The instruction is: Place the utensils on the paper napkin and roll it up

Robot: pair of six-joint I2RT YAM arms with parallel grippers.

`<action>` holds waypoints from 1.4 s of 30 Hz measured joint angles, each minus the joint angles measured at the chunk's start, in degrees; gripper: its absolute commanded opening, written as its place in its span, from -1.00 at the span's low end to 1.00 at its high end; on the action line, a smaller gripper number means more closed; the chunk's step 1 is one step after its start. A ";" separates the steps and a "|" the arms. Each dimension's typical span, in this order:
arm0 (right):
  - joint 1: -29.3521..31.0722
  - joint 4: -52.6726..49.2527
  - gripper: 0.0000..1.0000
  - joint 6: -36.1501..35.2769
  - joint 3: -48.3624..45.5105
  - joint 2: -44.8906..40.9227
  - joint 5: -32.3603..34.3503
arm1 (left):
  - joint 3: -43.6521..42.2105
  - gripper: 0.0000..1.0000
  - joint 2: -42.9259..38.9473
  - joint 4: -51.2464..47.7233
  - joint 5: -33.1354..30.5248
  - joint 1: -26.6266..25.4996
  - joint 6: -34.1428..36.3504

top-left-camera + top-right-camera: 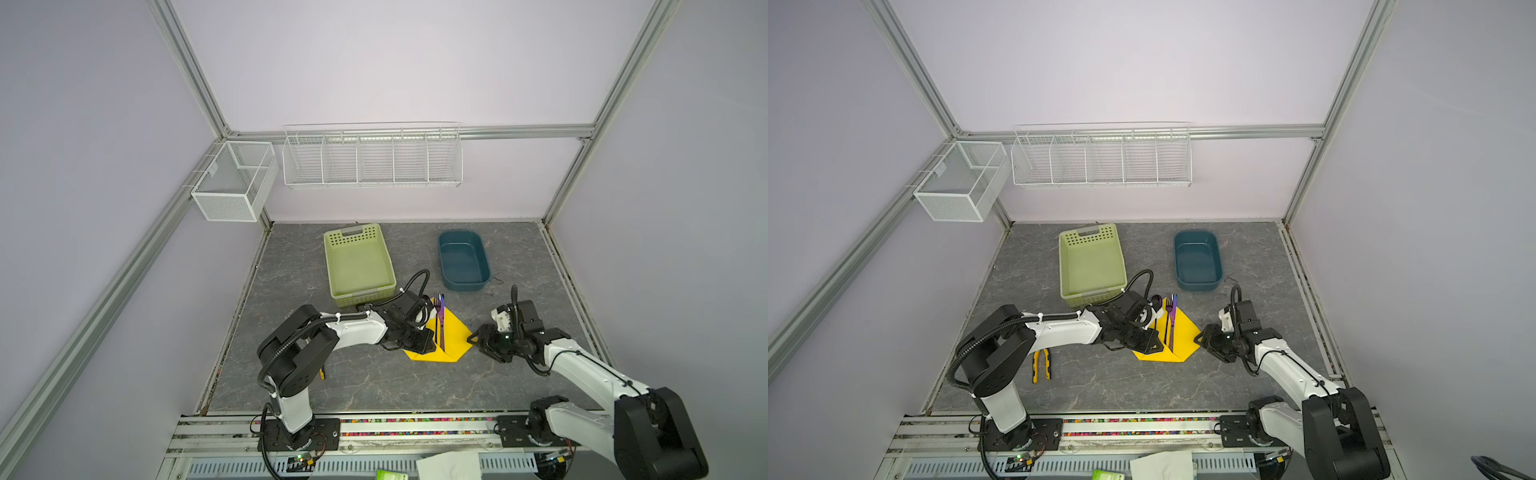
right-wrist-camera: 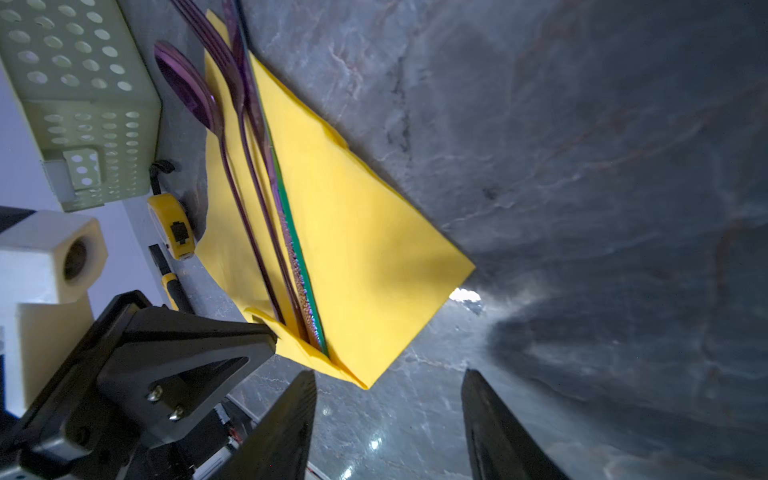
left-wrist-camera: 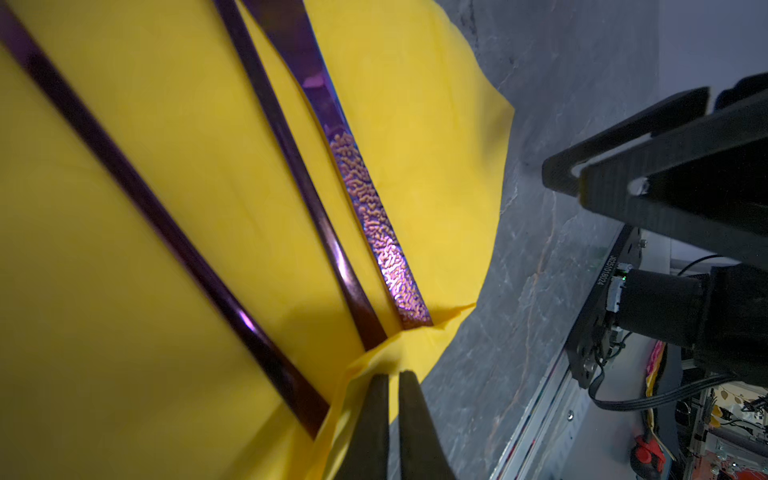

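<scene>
Utensils (image 1: 441, 322), slim, dark, purplish-headed, lie side by side along the middle of the yellow paper napkin (image 1: 456, 338) on the grey marbled table (image 1: 374, 382). Their handle ends are tucked under its folded near corner, probably to steady them for rolling. The left gripper (image 3: 392, 384) is clenched on that fold, a pinch both wrist views show. The right gripper (image 2: 388, 374) is released, empty, just beside the napkin's side corner. Only the right wrist view reveals a small yellow tape measure (image 2: 176, 226) beside the napkin.
</scene>
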 measured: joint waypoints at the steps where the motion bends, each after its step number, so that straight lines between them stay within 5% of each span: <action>1: -0.85 0.94 0.22 0.46 -1.20 0.39 -1.18 | 0.00 -0.81 0.00 0.00 -0.02 0.00 -0.07; 18: -1.95 28.52 0.22 9.57 -5.97 14.67 -21.05 | 0.02 -0.81 0.00 0.00 -0.02 0.00 -0.22; 42: -5.79 30.18 0.19 9.33 -6.14 13.70 -19.08 | 0.02 -0.81 0.00 -0.02 -0.68 0.00 -0.24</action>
